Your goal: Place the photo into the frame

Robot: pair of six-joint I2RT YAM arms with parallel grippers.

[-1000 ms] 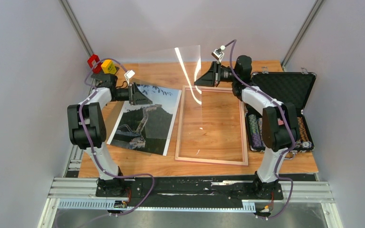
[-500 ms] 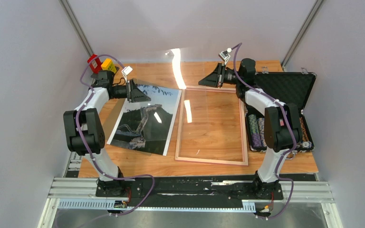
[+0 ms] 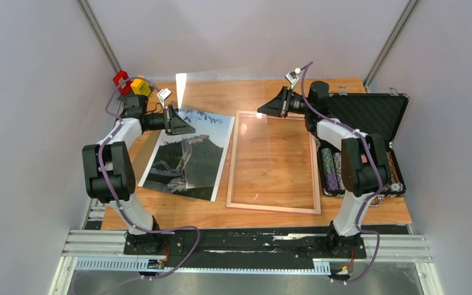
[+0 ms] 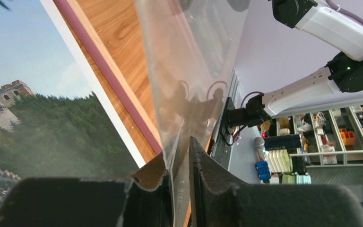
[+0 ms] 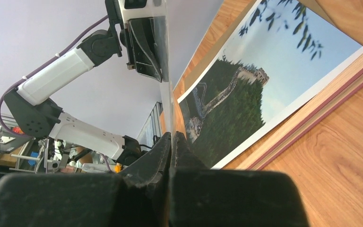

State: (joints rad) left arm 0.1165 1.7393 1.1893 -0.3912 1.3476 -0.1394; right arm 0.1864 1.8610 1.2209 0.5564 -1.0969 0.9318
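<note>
Pinching clear pane (image 5: pixel 166 71) edge, right claw (image 5: pixel 171 135) closed

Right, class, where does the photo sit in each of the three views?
Top external: the photo lies left of centre, beside the frame.
Left wrist: the photo fills the left side.
Right wrist: the photo runs diagonally across the upper right.
Shared landmark: the frame's pink edge alongside it.

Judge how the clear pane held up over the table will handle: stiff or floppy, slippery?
Probably flexible: the clear pane bows as the right gripper pinches only its rim. Likely slippery, given its glossy reflections. Probably light, being so thin.
</note>
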